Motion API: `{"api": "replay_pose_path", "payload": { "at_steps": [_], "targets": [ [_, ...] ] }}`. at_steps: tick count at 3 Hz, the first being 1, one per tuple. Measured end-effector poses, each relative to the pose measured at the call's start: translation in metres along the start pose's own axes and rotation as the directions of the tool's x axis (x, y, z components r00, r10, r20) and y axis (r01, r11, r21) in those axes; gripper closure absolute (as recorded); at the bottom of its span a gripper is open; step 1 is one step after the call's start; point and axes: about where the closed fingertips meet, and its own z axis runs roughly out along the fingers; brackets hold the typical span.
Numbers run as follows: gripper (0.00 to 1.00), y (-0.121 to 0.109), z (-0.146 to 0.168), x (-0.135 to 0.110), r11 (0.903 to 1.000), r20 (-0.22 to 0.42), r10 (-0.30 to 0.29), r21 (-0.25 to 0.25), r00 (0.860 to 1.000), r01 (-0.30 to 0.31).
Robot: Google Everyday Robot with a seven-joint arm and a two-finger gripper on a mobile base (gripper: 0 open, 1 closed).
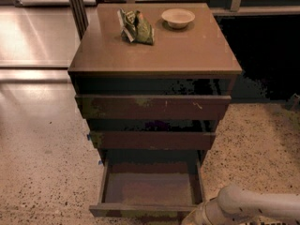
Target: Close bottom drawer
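Observation:
The bottom drawer of the brown cabinet stands pulled well out. Its shallow box is empty, with a greyish-brown floor, and its dark front is near the lower edge of the view. My white arm reaches in from the lower right. The gripper is at the right end of the drawer's front, low at the frame edge and mostly cut off. The middle drawer and the top drawer stand slightly out.
On the cabinet top lie a crumpled green snack bag and a pale bowl. Speckled floor surrounds the cabinet. A dark post rises behind its left corner. A dark gap lies to the right.

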Motion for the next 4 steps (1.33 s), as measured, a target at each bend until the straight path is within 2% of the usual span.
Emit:
{"api": "replay_pose_path", "payload": {
  "at_steps": [1,2,3,4],
  "targets": [
    [1.00,0.002,0.045,0.009,0.9982,0.014,0.022,-0.056,1.000,-0.021],
    [1.00,-0.020,0.102,0.024,0.9995,-0.008,0.019,-0.025,1.000,-0.020],
    [1.00,-0.020,0.103,0.024,0.9995,-0.008,0.019,-0.025,1.000,-0.020],
    [1.00,-0.025,0.115,0.017,0.9989,0.022,0.020,-0.043,1.000,-0.019]
  ]
}}
